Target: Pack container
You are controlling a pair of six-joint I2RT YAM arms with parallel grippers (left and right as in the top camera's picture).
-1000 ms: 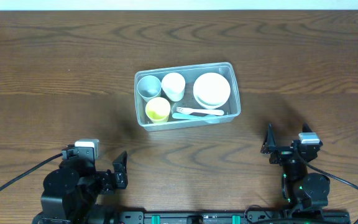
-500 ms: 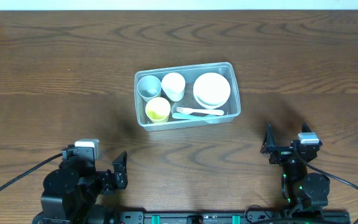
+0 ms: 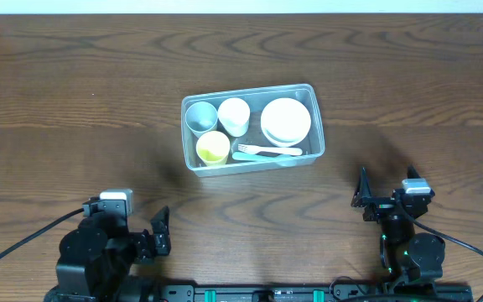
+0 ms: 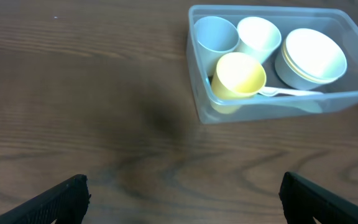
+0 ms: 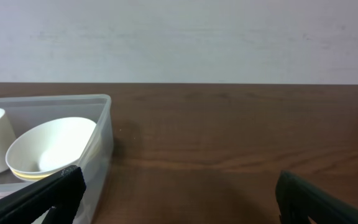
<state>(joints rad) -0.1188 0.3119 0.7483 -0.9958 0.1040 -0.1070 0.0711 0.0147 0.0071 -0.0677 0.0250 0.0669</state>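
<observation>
Left gripper [image 4: 182, 200] is held well above the near left of the wooden table [image 3: 74, 101], its two dark fingers spread wide and nothing between them. It is well apart from the container [image 3: 250, 91], which lies ahead of it and to its right.

One container is on the table, a clear rectangular tub with rounded corners, standing upright near the middle, slightly skewed to the table edge. Three cups stand upright in its left end: a grey-blue cup [image 3: 200, 116] in the far left corner, a white cup [image 3: 234, 115] just beside it on the right, and a yellow cup [image 3: 213, 148] on the near side, touching or almost touching both. Along the near wall, to the right of the yellow cup, lie two utensils side by side: a white fork [image 3: 268, 150] and a light blue utensil [image 3: 246, 157], whose type cannot be told. The right end holds a stack of bowls [image 3: 286, 120]; the left wrist view shows a white one nested in a second with a yellowish rim, so two can be counted.

Right gripper [image 5: 179, 194] rests at the near right of the table, fingers likewise spread wide and empty, the container's right end off to its left.
</observation>
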